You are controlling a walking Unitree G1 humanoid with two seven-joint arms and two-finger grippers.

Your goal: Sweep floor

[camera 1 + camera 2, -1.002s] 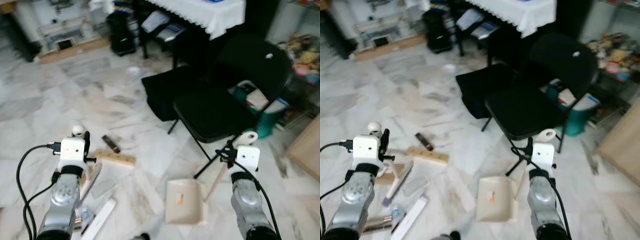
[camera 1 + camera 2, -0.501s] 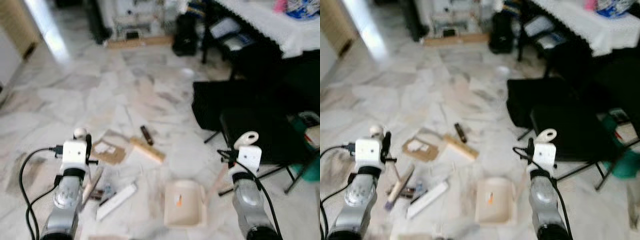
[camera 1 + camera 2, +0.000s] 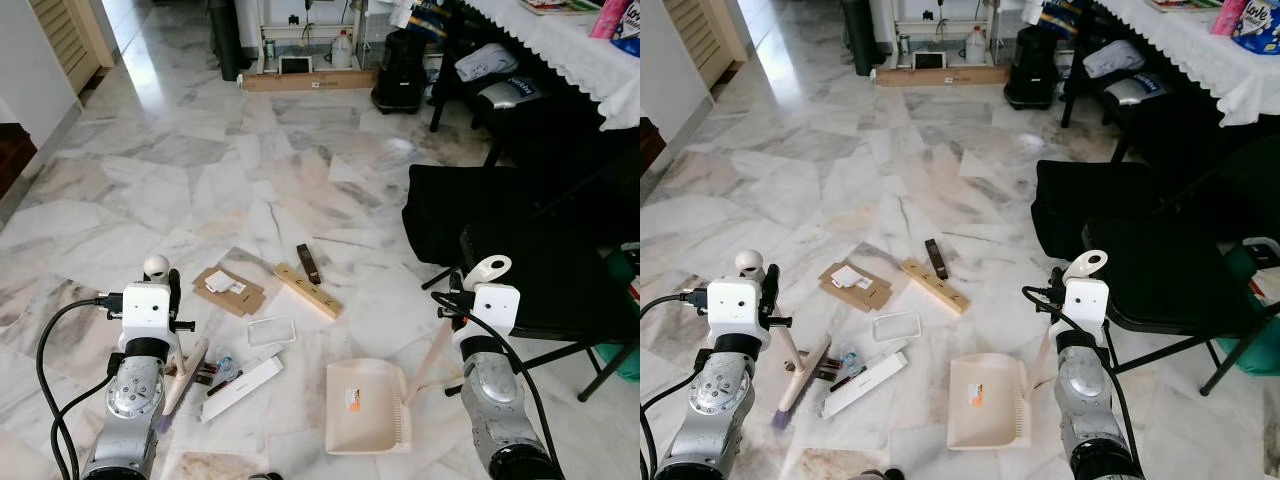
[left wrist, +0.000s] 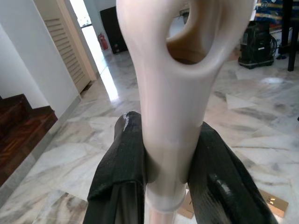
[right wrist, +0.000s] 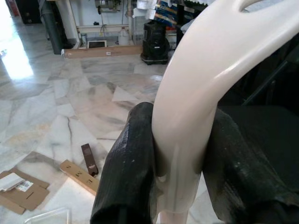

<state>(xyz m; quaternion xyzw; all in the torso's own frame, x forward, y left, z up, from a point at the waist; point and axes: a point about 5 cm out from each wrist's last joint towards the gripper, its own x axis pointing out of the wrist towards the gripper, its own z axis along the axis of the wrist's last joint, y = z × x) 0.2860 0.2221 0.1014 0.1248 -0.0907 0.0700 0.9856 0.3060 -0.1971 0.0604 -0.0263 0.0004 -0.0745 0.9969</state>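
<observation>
My left gripper (image 4: pixel 166 179) is shut on the cream handle of a broom (image 3: pixel 186 362), whose brush head rests on the marble floor beside my left arm. My right gripper (image 5: pixel 180 186) is shut on the curved cream handle of a dustpan (image 3: pixel 365 408), which lies flat on the floor between the arms. Litter is scattered ahead of the pan: a cardboard piece (image 3: pixel 230 291), a wooden strip (image 3: pixel 308 292), a dark bar (image 3: pixel 308 264), a clear lid (image 3: pixel 271 331) and a long white box (image 3: pixel 242 374).
A black folding chair (image 3: pixel 560 280) stands close on the right, with a black bag (image 3: pixel 450 205) behind it and a white-clothed table (image 3: pixel 585 55) beyond. A wall corner (image 3: pixel 35 75) and dark steps (image 3: pixel 10 150) lie at the far left. Open marble floor stretches ahead.
The camera has swung left and steadied, so the chair sits further right and the picture is sharp. Both grippers keep their hold; the litter lies where it was.
</observation>
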